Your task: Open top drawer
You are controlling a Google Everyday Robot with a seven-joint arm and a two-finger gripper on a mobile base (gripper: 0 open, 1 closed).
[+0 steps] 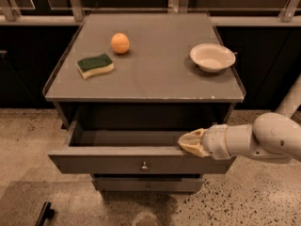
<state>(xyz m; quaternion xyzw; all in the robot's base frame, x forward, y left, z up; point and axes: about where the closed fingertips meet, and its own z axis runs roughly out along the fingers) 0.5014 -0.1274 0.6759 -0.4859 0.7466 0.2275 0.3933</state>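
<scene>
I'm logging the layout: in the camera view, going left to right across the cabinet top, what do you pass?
Sponge, orange, bowl. Below them, the gripper is at the front edge of the open top drawer, right of its knob.
</scene>
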